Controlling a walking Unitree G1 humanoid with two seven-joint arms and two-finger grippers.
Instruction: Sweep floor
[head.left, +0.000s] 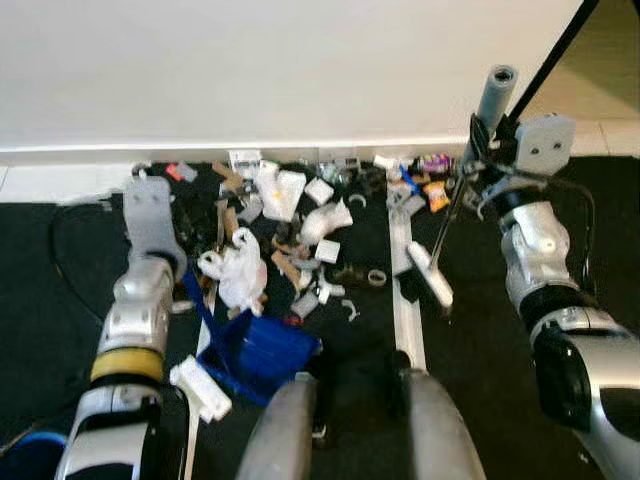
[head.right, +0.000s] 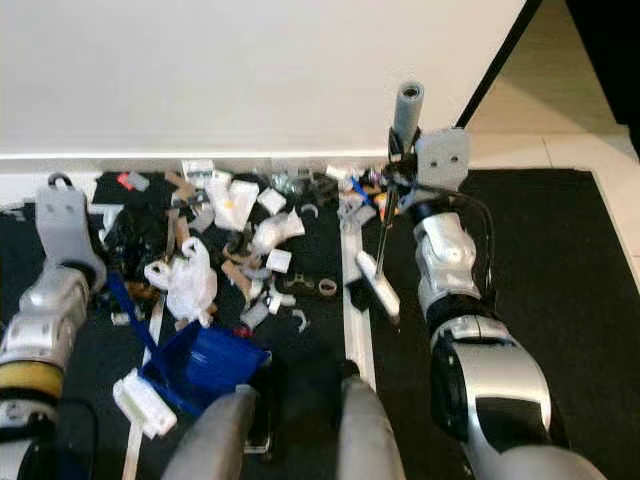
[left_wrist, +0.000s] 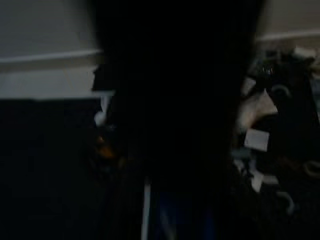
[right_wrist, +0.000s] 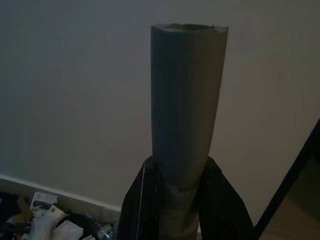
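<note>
- On our left, the left gripper (head.left: 150, 200) holds the dustpan (head.left: 262, 352) by its handle.
- The blue dustpan looks light, stiff, holding little.
- Litter (head.left: 300, 235) lies beside the wall.
- Our right gripper (right_wrist: 175, 200) clamps the broom (right_wrist: 186, 110) handle's top; its head (head.left: 430, 275) touches the floor.

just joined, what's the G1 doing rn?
Sweeping. The right gripper is shut on the grey broom handle, with the brush head down on the dark mat beside a heap of litter against the white wall. The left arm holds the blue dustpan at the near edge of the heap. A white plastic bag lies just beyond it.
</note>
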